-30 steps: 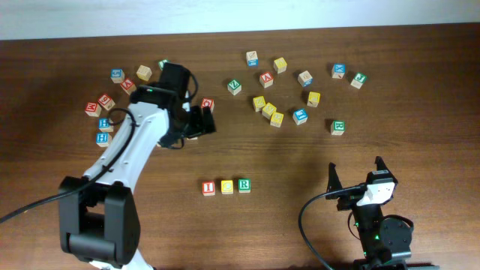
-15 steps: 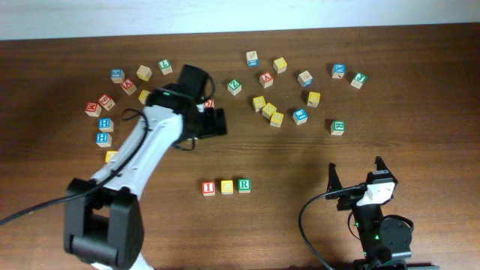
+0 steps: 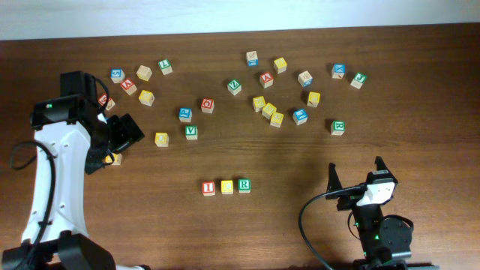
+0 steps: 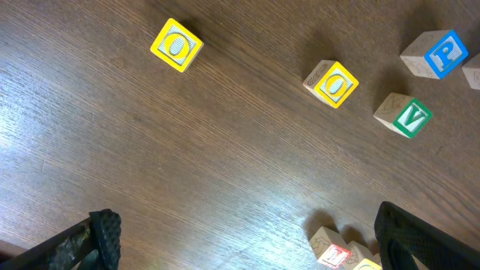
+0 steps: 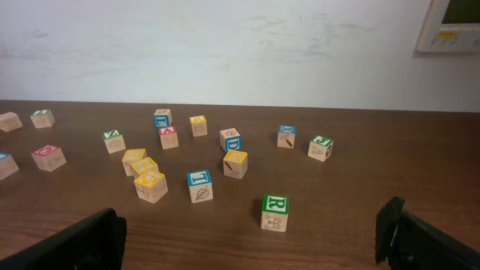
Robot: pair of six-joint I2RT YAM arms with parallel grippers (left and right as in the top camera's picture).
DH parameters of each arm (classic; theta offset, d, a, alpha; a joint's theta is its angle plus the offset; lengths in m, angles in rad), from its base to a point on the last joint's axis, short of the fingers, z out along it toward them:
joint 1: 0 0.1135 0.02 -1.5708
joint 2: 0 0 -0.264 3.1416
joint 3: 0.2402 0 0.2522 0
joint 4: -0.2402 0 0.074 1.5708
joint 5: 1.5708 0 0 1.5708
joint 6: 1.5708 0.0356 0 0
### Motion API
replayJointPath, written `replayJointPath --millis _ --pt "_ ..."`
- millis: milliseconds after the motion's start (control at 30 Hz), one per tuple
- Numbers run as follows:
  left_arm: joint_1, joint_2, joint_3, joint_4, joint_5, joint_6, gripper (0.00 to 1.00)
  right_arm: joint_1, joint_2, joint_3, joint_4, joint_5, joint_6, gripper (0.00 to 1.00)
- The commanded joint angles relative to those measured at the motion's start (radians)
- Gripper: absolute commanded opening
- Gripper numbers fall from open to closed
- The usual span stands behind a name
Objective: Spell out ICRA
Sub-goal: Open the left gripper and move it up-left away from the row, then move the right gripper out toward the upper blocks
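Three cubes stand in a row near the table's front: red I (image 3: pixel 208 187), yellow C (image 3: pixel 226 187) and green R (image 3: pixel 244 184). The red A cube (image 3: pixel 266 79) sits among the scattered cubes at the back; in the right wrist view the A cube (image 5: pixel 168 137) is far beyond the fingers. My left gripper (image 3: pixel 124 136) hovers open at the left, well away from the row. In its own view the left gripper (image 4: pixel 251 240) holds nothing over bare wood. My right gripper (image 3: pixel 356 176) rests open at the front right, and in its own view the right gripper (image 5: pixel 251 240) is empty.
Loose cubes are scattered across the back. Two yellow O cubes (image 4: pixel 177 46) (image 4: pixel 331 82), a green V (image 4: pixel 403 115) and a blue P (image 4: pixel 435 54) lie ahead of the left gripper. A second green R cube (image 5: pixel 275 212) stands in front of the right gripper.
The left arm has swung from the middle of the table back to the left, uncovering a blue, a green and a yellow cube. The right arm has not moved.
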Motion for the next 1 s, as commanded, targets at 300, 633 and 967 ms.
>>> replayJointPath --millis 300,633,967 --pt "0.006 -0.004 0.001 -0.002 -0.001 -0.009 0.99 0.005 -0.006 -0.007 -0.003 0.009 -0.001 0.98" --pt "0.006 -0.004 0.001 -0.002 -0.001 -0.009 0.99 0.005 -0.006 -0.007 0.001 -0.028 0.12 0.98" --pt "0.006 -0.004 0.001 -0.002 -0.001 -0.009 0.99 0.005 -0.006 -0.007 0.039 -0.211 0.67 0.98"
